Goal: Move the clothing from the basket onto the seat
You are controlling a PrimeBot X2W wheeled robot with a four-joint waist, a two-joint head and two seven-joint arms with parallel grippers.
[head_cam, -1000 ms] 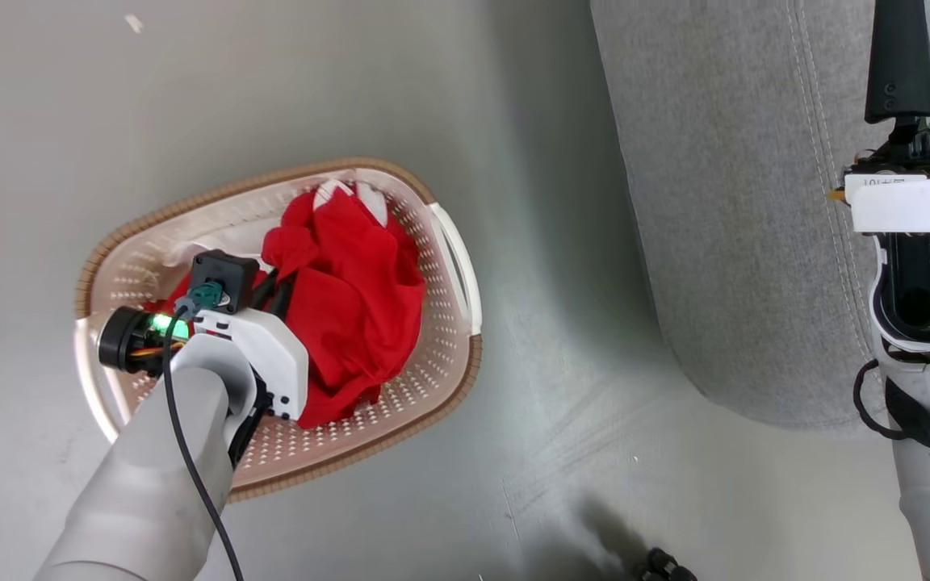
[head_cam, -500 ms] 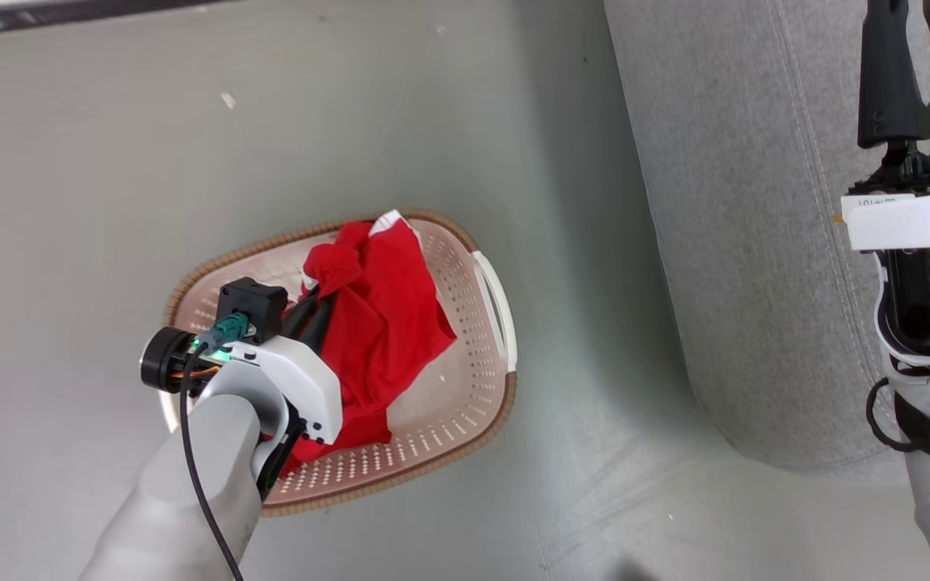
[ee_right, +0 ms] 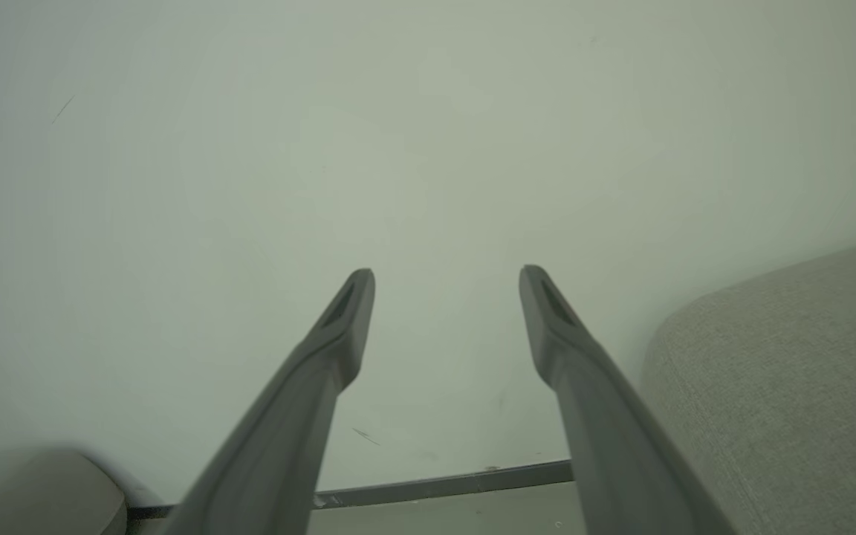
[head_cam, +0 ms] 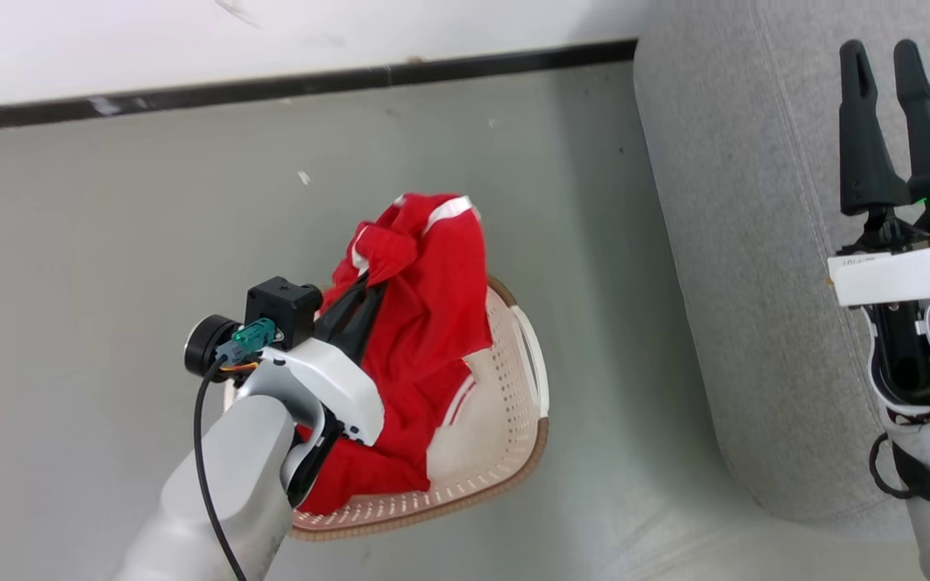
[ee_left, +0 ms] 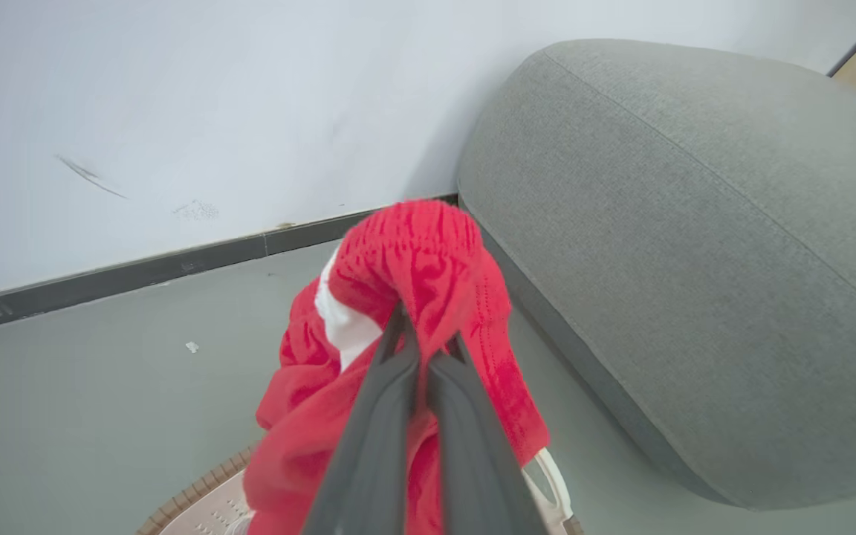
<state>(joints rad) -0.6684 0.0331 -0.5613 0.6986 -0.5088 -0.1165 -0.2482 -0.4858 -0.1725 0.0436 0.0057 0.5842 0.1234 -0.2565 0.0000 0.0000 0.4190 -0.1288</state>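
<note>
The left gripper (head_cam: 370, 285) is clamped shut on the clothing (head_cam: 433, 323), its fingers together and a gathered fold of red fabric bunched over their tips. The garment hangs from this grip point. Its upper part is raised above the rim of the basket (head_cam: 513, 379), and its lower folds lie inside the basket on the near side. The basket stands on the floor (head_cam: 94, 282), near the wall (head_cam: 271, 32). The seat (head_cam: 739, 266) lies to the right of the basket, apart from it. The right gripper (head_cam: 881, 56) is over the seat, fingers spread apart and empty.
</note>
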